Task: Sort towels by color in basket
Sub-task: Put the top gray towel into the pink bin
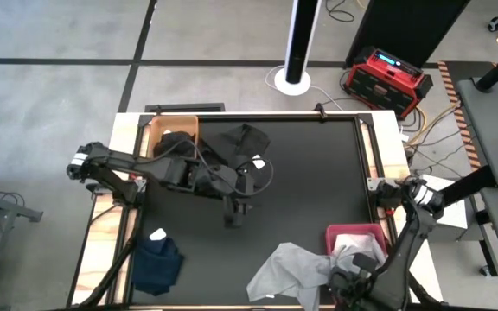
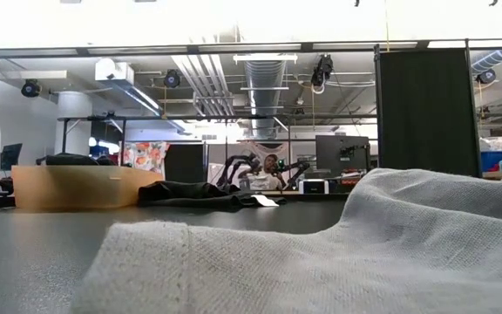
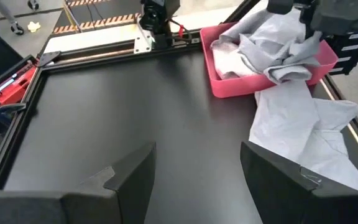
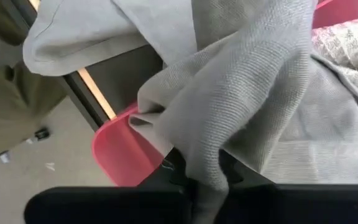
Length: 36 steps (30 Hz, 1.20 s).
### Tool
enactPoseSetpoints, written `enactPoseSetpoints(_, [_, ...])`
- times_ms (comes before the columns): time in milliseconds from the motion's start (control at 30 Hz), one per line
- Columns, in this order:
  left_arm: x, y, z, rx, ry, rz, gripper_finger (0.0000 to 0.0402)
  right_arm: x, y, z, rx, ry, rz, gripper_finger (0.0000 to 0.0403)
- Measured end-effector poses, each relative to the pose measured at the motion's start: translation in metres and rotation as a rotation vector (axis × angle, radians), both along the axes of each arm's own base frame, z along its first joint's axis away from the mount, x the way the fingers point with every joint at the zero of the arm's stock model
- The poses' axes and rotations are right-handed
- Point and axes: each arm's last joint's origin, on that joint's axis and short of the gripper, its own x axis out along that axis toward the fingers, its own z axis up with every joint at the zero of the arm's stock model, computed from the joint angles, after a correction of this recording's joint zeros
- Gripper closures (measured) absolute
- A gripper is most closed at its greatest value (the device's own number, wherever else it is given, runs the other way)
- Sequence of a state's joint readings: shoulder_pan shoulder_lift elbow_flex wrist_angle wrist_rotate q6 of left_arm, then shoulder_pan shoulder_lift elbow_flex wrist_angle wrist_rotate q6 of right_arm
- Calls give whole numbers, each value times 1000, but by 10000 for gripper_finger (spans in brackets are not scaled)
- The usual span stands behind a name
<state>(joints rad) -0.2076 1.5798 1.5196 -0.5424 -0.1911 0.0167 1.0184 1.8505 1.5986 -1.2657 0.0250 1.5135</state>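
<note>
A grey towel (image 1: 288,272) spills from the pink basket (image 1: 340,233) at the table's near right onto the mat; my right gripper (image 1: 354,281) stands over that basket, shut on the towel. A white towel (image 4: 353,43) lies in the pink basket. My left gripper (image 3: 194,180) hangs open over the middle of the table (image 1: 236,212), nothing between its fingers. Black towels (image 1: 175,142) fill the tan basket (image 1: 156,130) at the far left, one (image 1: 240,140) draped over its rim onto the mat. A navy towel (image 1: 156,263) lies crumpled at the near left. My right gripper pinches a bunched fold of the grey towel (image 4: 210,165) between its two fingers (image 4: 173,163), coming from above and pointing down. Several layers gather in the hold. The cloth hangs slack over the pink basket's rim (image 4: 120,155), and its far part (image 3: 303,124) lies spread on the table.
The bare black mat (image 1: 309,173) stretches between the two baskets. A raised frame (image 1: 366,147) edges the table. A red box (image 1: 387,78) and cables sit on the floor beyond the far right corner. In the low view the grey towel (image 2: 321,253) fills the foreground.
</note>
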Motion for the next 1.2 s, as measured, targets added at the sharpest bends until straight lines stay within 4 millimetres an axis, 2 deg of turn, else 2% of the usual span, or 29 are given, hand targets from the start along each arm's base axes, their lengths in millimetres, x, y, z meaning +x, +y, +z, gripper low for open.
enactPoseSetpoints(500, [-2,-9,0,1,4,-25,183,8,10,-27,-4,43,-20,394])
enactPoseSetpoints(700, [-2,-9,0,2,5,-26,183,6,15,-42,-24,92,108,394])
enactPoseSetpoints(1000, [-3,-9,0,2,9,-27,183,4,13,-37,-10,110,165,393])
enactPoseSetpoints(1200, [-3,-9,-1,-3,12,-23,183,1,11,-19,58,117,107,356])
